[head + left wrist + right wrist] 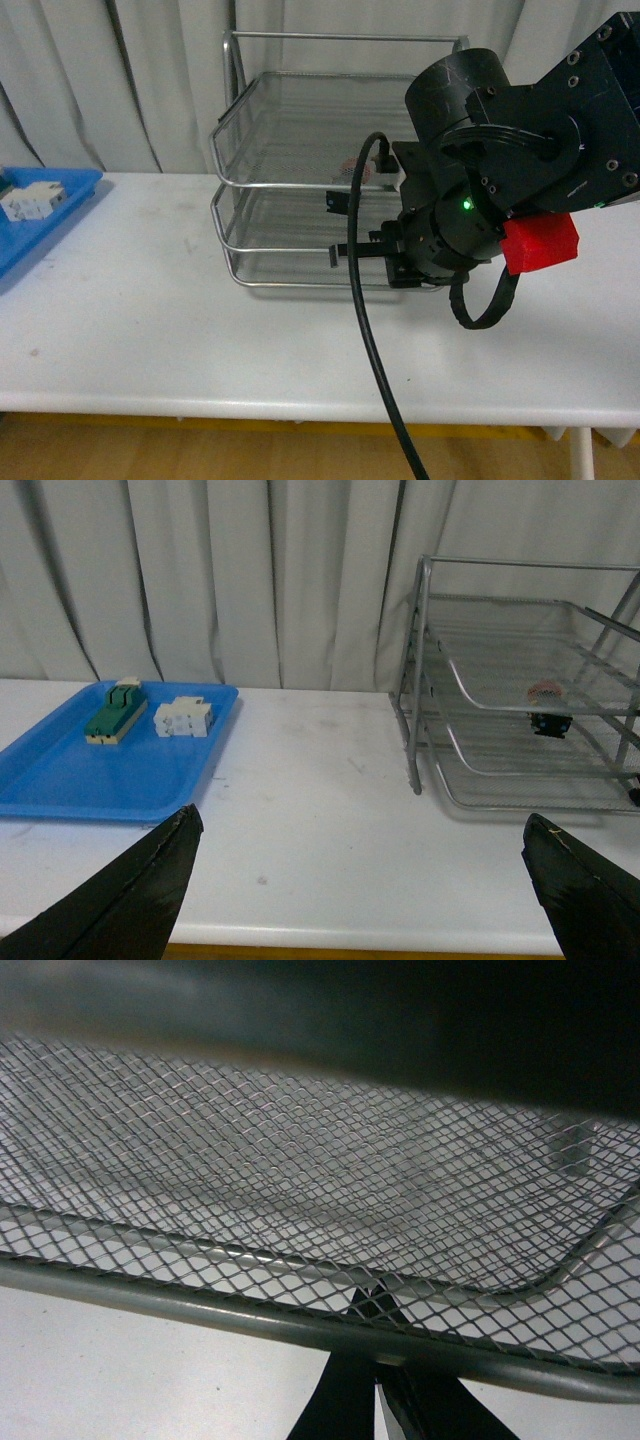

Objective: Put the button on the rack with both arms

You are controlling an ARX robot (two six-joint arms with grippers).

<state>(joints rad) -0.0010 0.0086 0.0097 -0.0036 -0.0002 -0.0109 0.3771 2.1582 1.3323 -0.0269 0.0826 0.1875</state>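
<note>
The silver wire-mesh rack (300, 150) stands at the back of the white table; it also shows in the left wrist view (480, 670). The button (547, 708) sits inside the rack, seemingly on the middle tier, its red cap seen through the top mesh; in the front view it shows as well (350, 172). My right gripper (337, 256) is shut and empty, its tips under the front rim of a mesh tier (375, 1300). My left gripper (360, 820) is open and empty above the table, left of the rack, and is out of the front view.
A blue tray (60, 780) at the table's left holds a green-and-cream switch (115, 712) and a white component (183, 718). The right arm's black cable (370, 340) hangs across the table's front. Grey curtains close the back.
</note>
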